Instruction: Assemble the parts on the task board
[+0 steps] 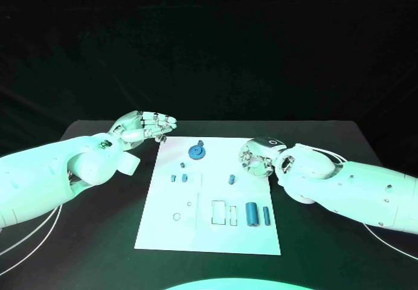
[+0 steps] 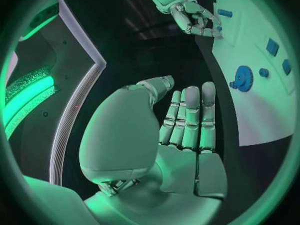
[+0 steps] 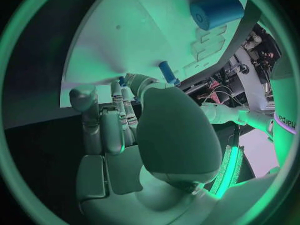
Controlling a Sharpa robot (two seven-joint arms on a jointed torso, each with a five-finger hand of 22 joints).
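Black worktop (image 1: pixel 104 241) carries small, stiff, light parts like the blue gear (image 1: pixel 197 150), best pinched at its rim; left hand (image 1: pixel 144 127) and right hand (image 1: pixel 257 158) hold nothing, fingers curled.

White task board (image 1: pixel 165 232), small blue parts (image 1: pixel 252 212) lying on it

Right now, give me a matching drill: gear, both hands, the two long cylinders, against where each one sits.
1 blue gear
2 left hand
3 right hand
4 two long cylinders

A over the board at its right edge
B off the board, beyond its far left corner
C on the board's far end
D on the board's near right part

Pairs: 1-C, 2-B, 3-A, 4-D
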